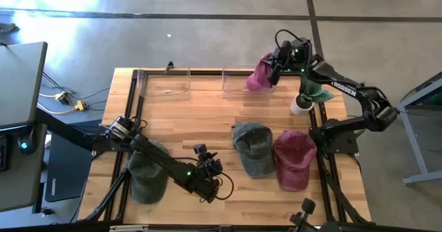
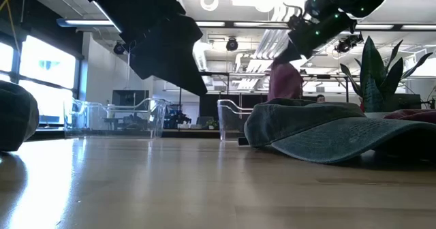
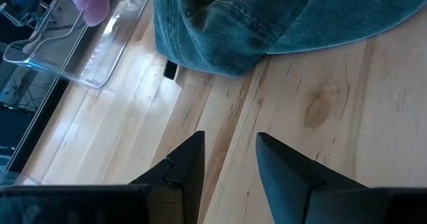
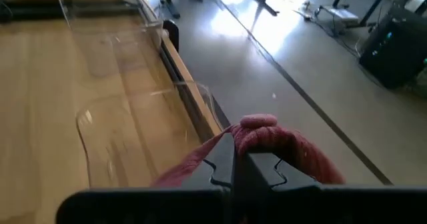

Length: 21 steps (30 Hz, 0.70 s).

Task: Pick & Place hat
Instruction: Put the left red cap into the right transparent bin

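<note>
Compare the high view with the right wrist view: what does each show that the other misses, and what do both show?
Only the high view shows the left claw low over the table's middle, a grey-green hat, a dark red hat, another grey hat and a potted plant. Only the right wrist view shows up close the right claw shut tight on fabric. Both show the pink hat held above the clear bin.

R arm stretched out, right gripper point(image 1: 273, 72) pinched tight; L arm low, left gripper point(image 3: 230, 159) fingers parted.
</note>
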Tool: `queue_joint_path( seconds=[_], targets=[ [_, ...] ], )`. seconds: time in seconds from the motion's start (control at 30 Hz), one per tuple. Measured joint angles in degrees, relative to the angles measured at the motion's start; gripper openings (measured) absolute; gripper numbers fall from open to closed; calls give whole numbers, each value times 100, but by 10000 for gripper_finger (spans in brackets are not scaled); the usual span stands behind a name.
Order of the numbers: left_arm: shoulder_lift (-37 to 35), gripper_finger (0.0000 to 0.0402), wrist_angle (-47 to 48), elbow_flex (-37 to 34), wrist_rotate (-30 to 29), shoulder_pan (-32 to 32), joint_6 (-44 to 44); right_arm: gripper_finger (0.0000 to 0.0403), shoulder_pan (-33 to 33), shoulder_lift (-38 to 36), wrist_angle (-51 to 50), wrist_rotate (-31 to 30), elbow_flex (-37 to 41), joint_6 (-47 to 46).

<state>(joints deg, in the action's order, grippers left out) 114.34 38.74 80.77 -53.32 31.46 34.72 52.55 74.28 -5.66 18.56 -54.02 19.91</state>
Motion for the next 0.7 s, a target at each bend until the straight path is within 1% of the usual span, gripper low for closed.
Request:
queue_joint_path(
  seconds=[0.2,0.3,0.4,0.47,0.53,0.7],
  targets=[
    [1,129,-15,0,0,0,0,3,60,0,-596,-490,0,426],
    [3,129,-17,0,-8,0,2,5,55,0,-843,-484,5,596],
    [3,129,-22,0,-17,0,2,16,55,0,-929,-488,7,600],
    [3,129,-40,0,-15,0,2,27,55,0,-1024,-511,9,682],
    [3,129,-75,0,-17,0,0,42,14,0,-1093,-656,39,870],
    [3,129,-99,0,-11,0,1,106,-287,-56,-1250,-1462,-23,952]
  ],
)
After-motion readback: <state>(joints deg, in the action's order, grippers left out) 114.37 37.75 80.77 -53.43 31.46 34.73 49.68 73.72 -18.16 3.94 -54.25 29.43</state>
